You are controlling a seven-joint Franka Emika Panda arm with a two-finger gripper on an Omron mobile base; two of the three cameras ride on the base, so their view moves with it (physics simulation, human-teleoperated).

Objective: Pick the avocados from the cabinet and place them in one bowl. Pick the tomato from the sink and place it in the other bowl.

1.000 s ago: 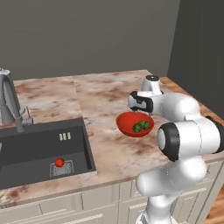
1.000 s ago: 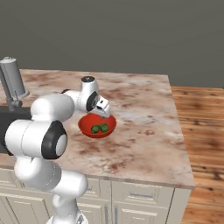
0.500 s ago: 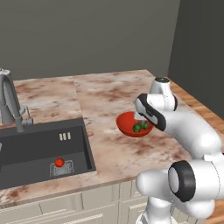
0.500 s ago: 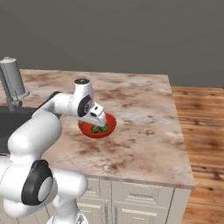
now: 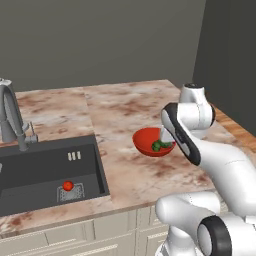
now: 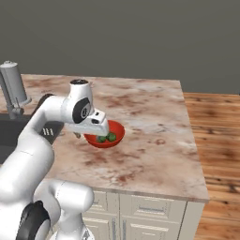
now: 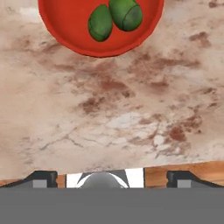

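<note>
Avocados [image 7: 114, 19] perhaps touching; red bowl's [image 7: 65, 30] top rim cut off.

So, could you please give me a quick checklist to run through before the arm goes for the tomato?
1. Both avocados lie in the red bowl: ok.
2. Gripper open and holding nothing: ok.
3. Tomato lies in the sink, by the drain: ok.
4. Nothing lies on or against the tomato: ok.
5. Faucet stands at the sink's back edge, away from the tomato: ok.
6. The other bowl ready for the tomato: cannot tell.
</note>
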